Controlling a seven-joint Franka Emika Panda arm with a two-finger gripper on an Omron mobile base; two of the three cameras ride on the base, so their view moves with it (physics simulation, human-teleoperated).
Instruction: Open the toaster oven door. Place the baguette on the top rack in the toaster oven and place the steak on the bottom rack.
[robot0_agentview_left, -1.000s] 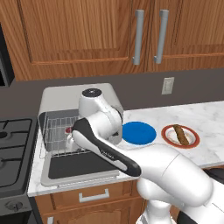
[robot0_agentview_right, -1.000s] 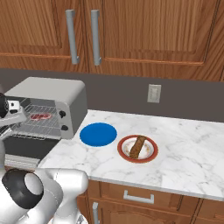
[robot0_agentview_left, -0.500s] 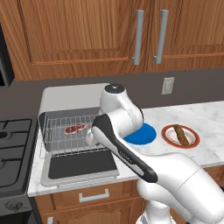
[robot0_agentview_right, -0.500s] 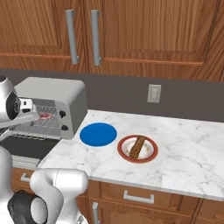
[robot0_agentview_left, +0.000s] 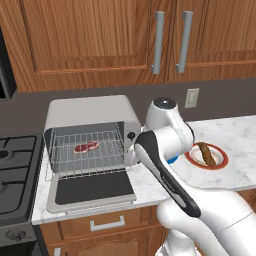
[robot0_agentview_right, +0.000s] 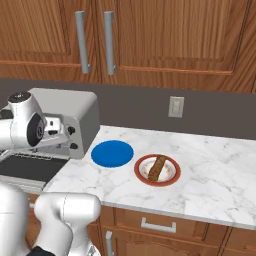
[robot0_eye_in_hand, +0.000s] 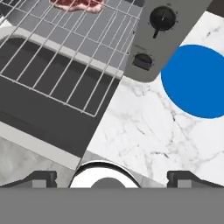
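The toaster oven (robot0_agentview_left: 90, 112) stands on the counter with its door (robot0_agentview_left: 92, 187) folded down flat. A wire rack (robot0_agentview_left: 85, 152) is slid out over the door, and the red steak (robot0_agentview_left: 86, 147) lies on it; I cannot tell which rack it is. The brown baguette (robot0_agentview_left: 205, 154) rests on a red-rimmed plate (robot0_agentview_right: 172, 175) to the right. My gripper (robot0_eye_in_hand: 114, 179) is open and empty, hanging over the bare counter beside the oven's front right corner. In the hand view the steak (robot0_eye_in_hand: 76, 4), the rack (robot0_eye_in_hand: 57, 57) and the door (robot0_eye_in_hand: 43, 113) lie to the left.
A blue plate (robot0_agentview_right: 112, 153) lies between the oven and the baguette's plate, and the blue plate (robot0_eye_in_hand: 197, 83) is right of my hand. Two black knobs (robot0_eye_in_hand: 162, 18) sit on the oven's front panel. A stove (robot0_agentview_left: 15, 170) borders the oven's left. Wooden cabinets hang above.
My arm has swung right, from in front of the oven's opening to its front right corner. The steak has stayed on the rack and the gripper has stayed open.
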